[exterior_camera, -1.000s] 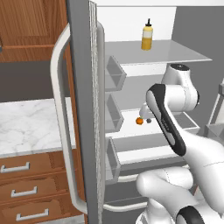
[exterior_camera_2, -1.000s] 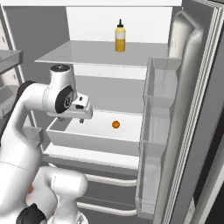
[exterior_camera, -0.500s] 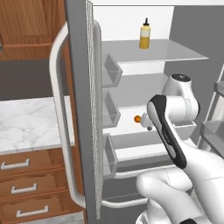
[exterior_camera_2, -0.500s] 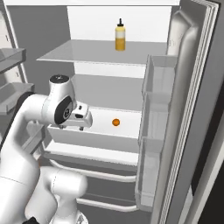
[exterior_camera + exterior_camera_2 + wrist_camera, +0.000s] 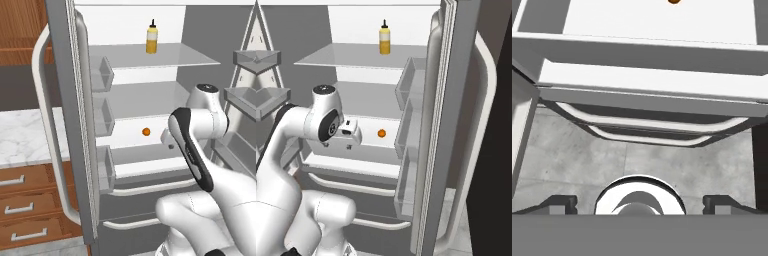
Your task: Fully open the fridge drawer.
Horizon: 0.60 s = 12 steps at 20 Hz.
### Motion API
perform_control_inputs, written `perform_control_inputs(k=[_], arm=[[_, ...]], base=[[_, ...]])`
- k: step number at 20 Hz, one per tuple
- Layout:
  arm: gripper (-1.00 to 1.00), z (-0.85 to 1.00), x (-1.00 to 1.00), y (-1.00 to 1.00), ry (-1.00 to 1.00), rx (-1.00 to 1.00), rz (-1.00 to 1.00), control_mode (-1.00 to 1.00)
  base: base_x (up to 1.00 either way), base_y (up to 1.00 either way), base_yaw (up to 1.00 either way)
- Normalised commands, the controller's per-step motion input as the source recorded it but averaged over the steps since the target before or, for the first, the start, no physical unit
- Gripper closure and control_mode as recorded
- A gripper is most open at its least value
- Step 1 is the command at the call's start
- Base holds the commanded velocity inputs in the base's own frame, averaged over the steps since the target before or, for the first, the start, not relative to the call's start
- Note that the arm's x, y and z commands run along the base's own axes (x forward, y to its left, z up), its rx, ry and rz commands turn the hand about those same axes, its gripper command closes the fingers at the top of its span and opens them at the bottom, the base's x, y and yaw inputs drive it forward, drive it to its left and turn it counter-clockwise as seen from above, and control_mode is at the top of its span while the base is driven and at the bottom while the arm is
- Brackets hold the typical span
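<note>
We see evenly bright, flat rendered light with no clear source. The fridge's white back wall (image 5: 130, 117) in the centre of the left base view is the brightest patch, without glare. Shadows are soft and faint under the glass shelf (image 5: 356, 56). Everything looks sharp, edges slightly jagged, and straight lines stay straight toward the corners.

The fridge drawer (image 5: 150, 167) looks smooth matt grey, its handle (image 5: 150, 188) pale and glossy. The cabinet drawers (image 5: 27, 205) are brown wood. The countertop (image 5: 22, 137) is polished white marble.
</note>
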Motion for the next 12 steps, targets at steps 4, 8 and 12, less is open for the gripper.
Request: perform_control_inputs(k=[4, 8, 12], arm=[[-1.0, 0.0, 0.11, -0.03, -0.01, 0.04, 0.0, -1.0], [-1.0, 0.0, 0.71, 0.0, 0.0, 0.11, 0.02, -1.0], [-1.0, -0.01, 0.98, 0.0, 0.0, 0.11, 0.01, -1.0]], base=[[0.0, 0.0, 0.0], [0.0, 0.0, 0.0], [0.0, 0.0, 0.0]])
